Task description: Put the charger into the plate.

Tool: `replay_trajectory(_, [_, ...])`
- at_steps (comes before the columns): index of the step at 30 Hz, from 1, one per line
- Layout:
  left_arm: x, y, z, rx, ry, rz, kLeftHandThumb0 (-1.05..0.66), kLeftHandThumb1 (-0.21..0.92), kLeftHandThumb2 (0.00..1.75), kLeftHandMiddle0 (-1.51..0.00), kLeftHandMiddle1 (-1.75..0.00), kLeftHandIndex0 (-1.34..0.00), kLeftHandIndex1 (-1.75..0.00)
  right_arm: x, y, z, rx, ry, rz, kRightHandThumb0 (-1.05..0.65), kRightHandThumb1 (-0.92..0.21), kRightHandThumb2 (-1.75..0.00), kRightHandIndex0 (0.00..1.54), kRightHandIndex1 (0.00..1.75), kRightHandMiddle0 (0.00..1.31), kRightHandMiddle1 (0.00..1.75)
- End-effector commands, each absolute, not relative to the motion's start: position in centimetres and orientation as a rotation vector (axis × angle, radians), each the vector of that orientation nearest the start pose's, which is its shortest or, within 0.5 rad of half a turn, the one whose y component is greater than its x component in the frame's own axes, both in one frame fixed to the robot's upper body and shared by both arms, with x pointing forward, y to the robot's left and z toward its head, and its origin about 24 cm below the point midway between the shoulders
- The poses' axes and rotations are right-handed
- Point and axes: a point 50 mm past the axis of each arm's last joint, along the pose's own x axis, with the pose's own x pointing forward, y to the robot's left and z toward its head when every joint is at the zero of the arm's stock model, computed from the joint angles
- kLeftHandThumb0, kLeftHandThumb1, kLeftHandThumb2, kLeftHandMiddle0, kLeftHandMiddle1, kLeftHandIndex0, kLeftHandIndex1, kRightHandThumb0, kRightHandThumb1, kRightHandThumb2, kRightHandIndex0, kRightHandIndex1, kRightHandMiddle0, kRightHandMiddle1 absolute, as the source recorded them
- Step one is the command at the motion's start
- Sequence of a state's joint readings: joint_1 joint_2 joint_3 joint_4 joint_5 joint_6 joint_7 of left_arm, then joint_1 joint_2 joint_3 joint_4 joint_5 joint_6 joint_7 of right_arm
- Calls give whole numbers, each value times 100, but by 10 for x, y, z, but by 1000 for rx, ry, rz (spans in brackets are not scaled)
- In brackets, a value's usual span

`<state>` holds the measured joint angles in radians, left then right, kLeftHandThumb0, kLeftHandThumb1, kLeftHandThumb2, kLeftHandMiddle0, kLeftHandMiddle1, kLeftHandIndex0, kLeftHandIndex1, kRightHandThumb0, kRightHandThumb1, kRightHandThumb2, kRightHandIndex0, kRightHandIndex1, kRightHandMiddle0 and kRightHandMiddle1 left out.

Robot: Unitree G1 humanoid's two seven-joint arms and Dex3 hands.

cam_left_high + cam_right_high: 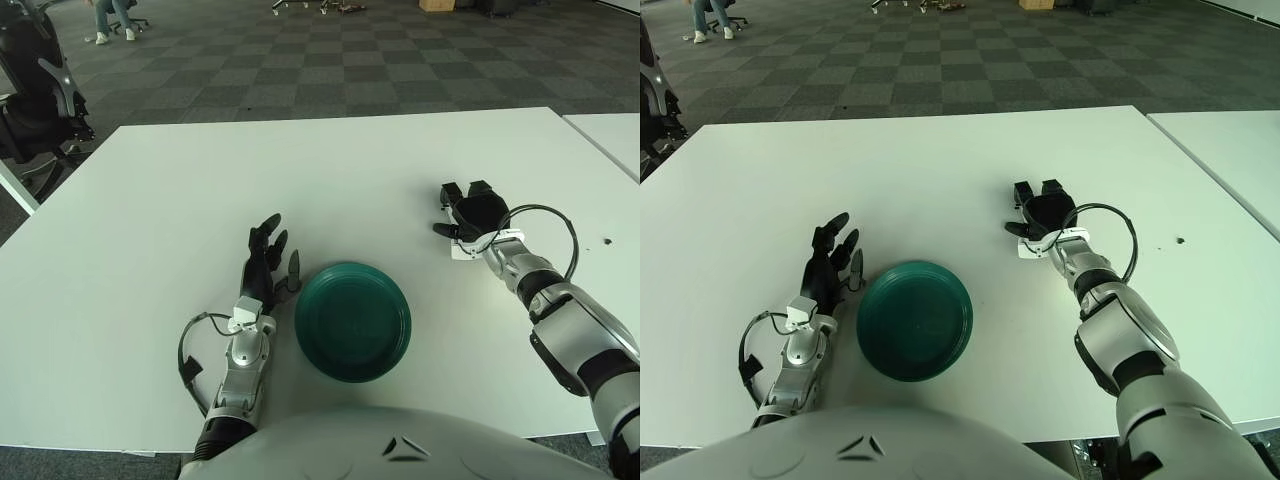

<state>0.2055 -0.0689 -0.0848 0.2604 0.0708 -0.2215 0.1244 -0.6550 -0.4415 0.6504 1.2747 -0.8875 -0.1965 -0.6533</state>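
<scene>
A dark green round plate [352, 320] lies on the white table [180, 200] near the front, and nothing is in it. My left hand [270, 250] shows just left of the plate, fingers spread and holding nothing. My right hand [464, 208] is to the right of the plate and a little farther back, palm down, low over the table and clear of the plate. A white tag [462, 250] sits at its wrist. No charger shows in either view; whether one is under the right hand I cannot tell.
A second white table [610, 135] stands at the far right past a narrow gap. A black chair [35, 95] stands off the table's left rear corner. A cable loops from my right forearm [560, 225].
</scene>
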Motion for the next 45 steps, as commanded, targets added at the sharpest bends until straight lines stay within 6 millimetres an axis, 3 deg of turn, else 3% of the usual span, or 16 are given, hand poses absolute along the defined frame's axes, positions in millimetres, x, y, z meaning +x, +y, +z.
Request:
replay_trajectory(1, [142,137,-91,76,526,97,-69,92,83,-54,-7,-10,-91,254,-243,-72,-1704,230,356,-40,-60,-96,100,175,40,175])
replay_trajectory(7, [143,139,-91,80,523,106,-67,92,81,-58,-8,-13,-94,261,-237,-68,-1675,199,322,-41,-56,-101,102,175,43,175])
replay_trajectory(16, [145,138,-90,76,513,109,-67,92,80,-58,-8,-15,-96,297,-222,-38,-1679,50,318,-42,-52,-106,107,175,46,175])
replay_trajectory(18, [145,137,-90,76,514,110,-66,92,80,-58,-7,-15,-96,308,-221,-26,-1671,9,313,-42,-52,-106,107,175,46,175])
replay_trajectory(21, [146,135,-89,71,513,115,-65,92,80,-59,-8,-15,-97,334,-221,14,-1629,-135,299,-42,-51,-107,108,175,46,175])
replay_trajectory(27, [148,131,-87,70,512,119,-62,92,79,-60,-8,-16,-100,351,-214,67,-1579,-391,301,-43,-49,-110,107,175,48,175])
replay_trajectory(32, [149,129,-87,68,509,115,-62,92,78,-61,-9,-17,-102,343,-193,99,-1514,-594,338,-44,-45,-115,110,175,51,175])
replay_trajectory(36, [150,129,-87,59,507,114,-63,92,78,-63,-10,-18,-103,324,-164,130,-1505,-754,435,-45,-43,-118,113,175,53,175])
replay_trajectory(45, [151,129,-87,64,511,120,-64,92,79,-63,-10,-14,-101,292,-124,146,-1492,-900,518,-45,-41,-120,113,175,54,175])
